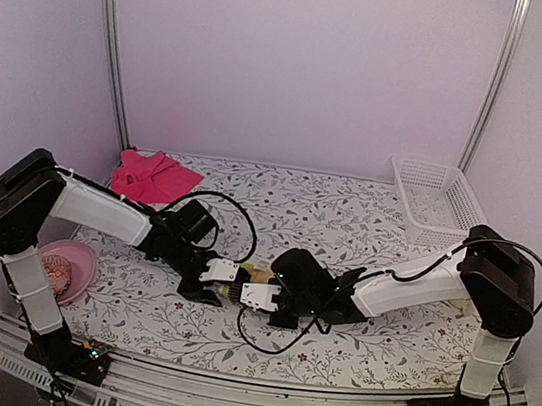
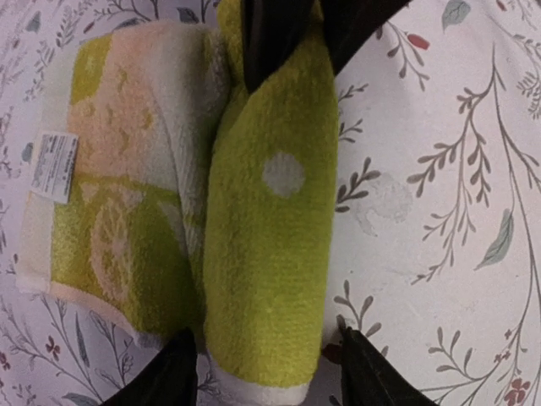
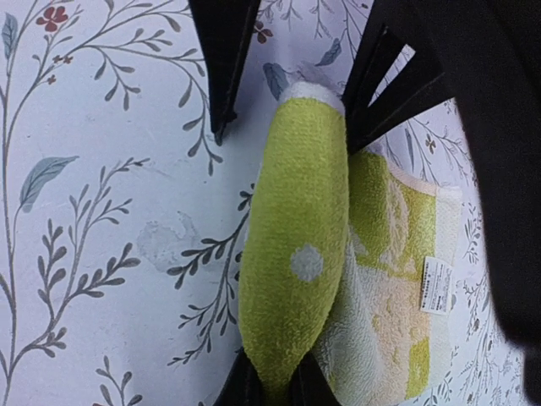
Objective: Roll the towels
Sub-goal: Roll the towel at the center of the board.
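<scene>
The yellow-green towel [image 2: 270, 220] lies partly rolled on the flowered table, its unrolled part [image 2: 118, 186] flat beside the roll with a white label on it. My left gripper [image 2: 266, 338] stands open, a finger on each side of the roll's near end. My right gripper [image 3: 275, 381] is shut on the opposite end of the roll [image 3: 292, 254], pinching it to a point. From above, both grippers [image 1: 223, 275] [image 1: 256, 294] meet over this towel [image 1: 252, 277] near the front middle. The pink towel [image 1: 153, 176] lies crumpled at the back left.
A pink bowl [image 1: 82, 255] with something in it sits at the front left beside the left arm. A white mesh basket [image 1: 438, 201] stands at the back right. Metal uprights [image 1: 112, 39] line the back corners.
</scene>
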{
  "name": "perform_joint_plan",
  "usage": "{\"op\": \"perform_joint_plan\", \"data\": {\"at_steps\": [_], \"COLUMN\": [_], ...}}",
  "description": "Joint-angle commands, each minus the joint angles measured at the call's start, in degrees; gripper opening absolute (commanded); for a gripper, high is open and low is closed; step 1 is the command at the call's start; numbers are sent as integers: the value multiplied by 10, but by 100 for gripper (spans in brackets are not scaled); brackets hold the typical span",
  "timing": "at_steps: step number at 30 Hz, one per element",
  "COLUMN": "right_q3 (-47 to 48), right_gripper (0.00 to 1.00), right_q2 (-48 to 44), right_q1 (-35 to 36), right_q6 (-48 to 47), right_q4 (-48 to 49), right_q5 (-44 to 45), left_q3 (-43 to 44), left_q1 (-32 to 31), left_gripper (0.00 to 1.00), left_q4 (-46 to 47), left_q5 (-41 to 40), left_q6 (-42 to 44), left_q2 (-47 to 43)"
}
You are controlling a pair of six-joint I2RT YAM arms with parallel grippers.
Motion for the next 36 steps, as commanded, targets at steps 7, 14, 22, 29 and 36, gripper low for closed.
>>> {"op": "perform_joint_plan", "data": {"at_steps": [7, 14, 22, 29, 36], "right_q3": [56, 134, 188, 239, 272], "right_gripper": [4, 5, 7, 8, 8], "right_q2": [11, 48, 96, 140, 171], "right_q1": [-38, -79, -123, -147, -168], "right_q6": [58, 96, 139, 151, 156], "right_q4": [-114, -213, -278, -337, -376], "right_q5": [-131, -231, -339, -405, -449], "left_q3": [-118, -250, -314, -312, -315], "left_q1": [24, 26, 2, -59, -86], "left_gripper": [74, 69, 66, 65, 64], "left_q4": [149, 359, 472, 551, 619], "left_q5": [-52, -66, -75, -143, -177], "left_q6": [-13, 47, 105, 153, 171], "left_q2": [-112, -197, -189, -113, -66]}}
